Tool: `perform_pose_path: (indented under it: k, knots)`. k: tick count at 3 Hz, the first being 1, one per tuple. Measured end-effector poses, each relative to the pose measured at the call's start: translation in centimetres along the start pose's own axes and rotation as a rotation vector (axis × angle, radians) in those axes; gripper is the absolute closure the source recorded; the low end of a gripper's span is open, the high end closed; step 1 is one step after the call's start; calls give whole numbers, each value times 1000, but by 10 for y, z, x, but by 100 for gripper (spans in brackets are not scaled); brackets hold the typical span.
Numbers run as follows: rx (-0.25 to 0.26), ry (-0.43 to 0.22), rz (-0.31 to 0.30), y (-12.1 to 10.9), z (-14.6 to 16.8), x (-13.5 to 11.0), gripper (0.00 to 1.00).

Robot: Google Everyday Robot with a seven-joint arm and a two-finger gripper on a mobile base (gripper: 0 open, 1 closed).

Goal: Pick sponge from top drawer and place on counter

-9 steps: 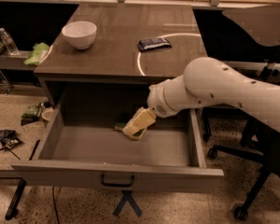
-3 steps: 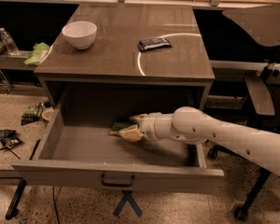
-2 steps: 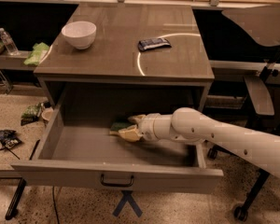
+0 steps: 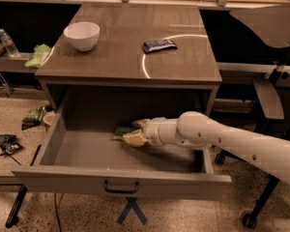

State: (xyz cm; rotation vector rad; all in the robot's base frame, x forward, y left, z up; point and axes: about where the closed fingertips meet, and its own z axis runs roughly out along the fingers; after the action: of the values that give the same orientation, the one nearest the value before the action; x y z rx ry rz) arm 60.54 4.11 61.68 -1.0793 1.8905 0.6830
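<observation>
The top drawer (image 4: 121, 183) stands pulled open under the counter (image 4: 130, 47). The sponge (image 4: 123, 130), dark green, lies on the drawer floor near its middle. My gripper (image 4: 129, 133) reaches down into the drawer from the right on a white arm (image 4: 222, 139). Its pale fingers (image 4: 133, 138) lie right at the sponge, one above and one in front of it, and cover part of it.
A white bowl (image 4: 81, 35) stands at the counter's back left and a dark blue snack packet (image 4: 159, 45) lies near its middle. A light green cloth (image 4: 38, 55) and a water bottle (image 4: 8, 43) are on a shelf at left. Chairs stand at right.
The arm dropped from above the drawer down onto its floor and slid left to the sponge. Over the last second it has barely moved.
</observation>
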Motion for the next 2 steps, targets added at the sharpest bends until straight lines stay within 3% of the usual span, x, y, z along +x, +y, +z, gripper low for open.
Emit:
perform_pose_path:
  k: [2]
  knots:
    - [125,-85,-98,0,-139,-93,100]
